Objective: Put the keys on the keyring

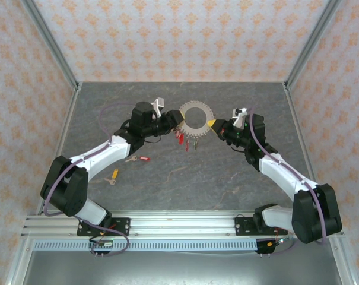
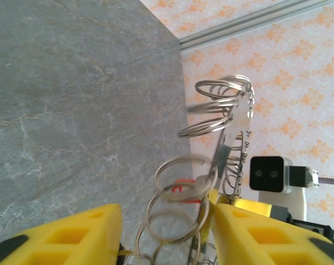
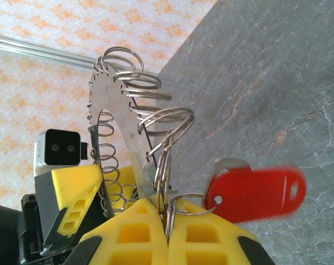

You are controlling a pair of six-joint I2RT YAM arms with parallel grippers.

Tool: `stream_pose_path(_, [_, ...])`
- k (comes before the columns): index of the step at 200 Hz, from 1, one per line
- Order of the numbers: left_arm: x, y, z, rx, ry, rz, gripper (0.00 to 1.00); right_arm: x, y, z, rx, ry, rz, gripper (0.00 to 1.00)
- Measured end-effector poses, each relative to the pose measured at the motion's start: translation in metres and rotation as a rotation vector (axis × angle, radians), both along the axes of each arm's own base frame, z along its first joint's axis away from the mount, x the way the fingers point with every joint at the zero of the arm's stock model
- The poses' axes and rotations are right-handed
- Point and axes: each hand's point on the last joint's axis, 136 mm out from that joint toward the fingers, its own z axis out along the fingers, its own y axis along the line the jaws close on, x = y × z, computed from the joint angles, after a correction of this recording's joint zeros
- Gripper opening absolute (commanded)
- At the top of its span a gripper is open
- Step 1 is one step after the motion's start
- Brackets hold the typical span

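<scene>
The keyring (image 1: 197, 106) was set over the far middle of the table (image 1: 185, 196), flanked by the left gripper (image 1: 177, 121) at its 9 o'clock and the right gripper (image 1: 214, 124) at its 3 o'clock. Hung keys (image 1: 180, 138) were found just beneath it at 6 o'clock. Loose keys (image 1: 145, 158) were laid on the table at its 7 o'clock, well apart from it.

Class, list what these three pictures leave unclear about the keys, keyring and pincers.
- Top view: keys by the keyring, too small to count.
- Right wrist: red key, blurred by motion.
- Left wrist: whether the left pincer grips a loop; overlapping wire hides contact.
</scene>
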Motion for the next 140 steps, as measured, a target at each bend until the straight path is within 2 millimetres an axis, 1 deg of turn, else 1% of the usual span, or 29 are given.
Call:
stream_pose_path(26, [0.0,-0.004,0.01,-0.016,-0.023,-0.019,0.39,-0.001,0.002,0.004,0.006,-0.007,0.014,0.04])
stream_pose_path(43, [0.0,-0.006,0.015,-0.027,-0.035,-0.032,0.31,-0.001,0.002,0.005,0.008,-0.01,0.016,0.04])
stream_pose_path(50, [-0.001,-0.007,0.015,-0.029,-0.038,-0.036,0.27,-0.001,0.002,0.005,0.008,-0.01,0.016,0.05])
stream_pose_path(68, [-0.001,-0.007,0.016,-0.027,-0.041,-0.04,0.2,-0.001,0.003,0.006,0.01,-0.013,0.018,0.05])
stream_pose_path(79, [-0.001,-0.007,0.016,-0.028,-0.045,-0.041,0.16,-0.001,0.002,0.006,0.012,-0.01,0.016,0.07])
stream_pose_path(93, [-0.001,-0.008,0.018,-0.03,-0.054,-0.045,0.09,-0.001,0.002,0.005,0.014,-0.007,0.014,0.09])
stream_pose_path(116, [-0.002,-0.007,0.026,-0.034,-0.079,-0.048,0.05,0.0,0.002,0.007,0.014,-0.013,0.013,0.11])
stream_pose_path(129, [-0.003,-0.007,0.03,-0.036,-0.09,-0.049,0.0,0.0,0.002,0.009,0.016,-0.025,0.014,0.17])
stream_pose_path(140, [-0.004,-0.007,0.032,-0.038,-0.098,-0.049,0.0,-0.001,0.002,0.013,0.014,-0.04,0.014,0.19])
